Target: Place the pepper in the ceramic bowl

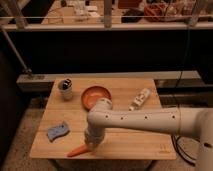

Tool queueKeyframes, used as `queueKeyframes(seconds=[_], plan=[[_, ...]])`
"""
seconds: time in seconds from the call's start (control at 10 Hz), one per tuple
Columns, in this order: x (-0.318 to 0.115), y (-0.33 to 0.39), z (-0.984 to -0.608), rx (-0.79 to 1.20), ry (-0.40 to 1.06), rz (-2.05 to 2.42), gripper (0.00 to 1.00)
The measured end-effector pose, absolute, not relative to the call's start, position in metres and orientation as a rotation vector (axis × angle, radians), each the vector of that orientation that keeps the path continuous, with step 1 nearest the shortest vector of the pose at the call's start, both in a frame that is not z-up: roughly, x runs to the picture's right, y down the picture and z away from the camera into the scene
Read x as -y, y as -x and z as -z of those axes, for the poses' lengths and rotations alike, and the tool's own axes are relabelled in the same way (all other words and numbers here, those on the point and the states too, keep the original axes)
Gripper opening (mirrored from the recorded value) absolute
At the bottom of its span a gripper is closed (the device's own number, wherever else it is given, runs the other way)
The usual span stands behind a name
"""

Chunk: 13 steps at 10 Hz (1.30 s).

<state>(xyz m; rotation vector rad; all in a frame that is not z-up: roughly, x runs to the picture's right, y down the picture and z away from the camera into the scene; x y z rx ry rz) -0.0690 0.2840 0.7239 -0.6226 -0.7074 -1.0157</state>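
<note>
Camera view, single arm over a wooden table (60, 111). You are looking at the gripper (91, 145) hanging low at the table's near edge, just under the white wrist. The wrist is hiding it from above, so you cannot tell whether it is closed on anything or standing apart.

The pepper (78, 150) is lying flat on the table at that near edge. Its thick end is touching or tucked under the gripper; you cannot tell which. Its long axis is running roughly along the edge, and its pointed end is aiming away from the gripper, toward the corner below the blue sponge (58, 131).

The bowl (84, 96) is sitting toward the far side of the table, well apart from the pepper, with the arm's elbow overlapping its near rim. It is lying almost straight beyond the gripper, away from the near edge.

Judgement: you are working at the grasp, and the carry is not yet begun. The coming move is calling for a lift clear of the table, then travel across it to the bowl. The cup (65, 86) and the bottle (140, 99) are flanking the bowl, both off that line.
</note>
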Motion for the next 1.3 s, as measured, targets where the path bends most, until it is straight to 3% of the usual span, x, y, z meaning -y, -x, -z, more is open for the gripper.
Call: queueKeyframes(seconds=[0.3, 1.0, 1.3], plan=[[-0.284, 0.069, -0.723, 0.706, 0.619, 1.027, 0.52], [-0.271, 0.061, -0.72, 0.704, 0.597, 1.053, 0.55], [-0.278, 0.061, -0.725, 0.715, 0.601, 1.065, 0.63]])
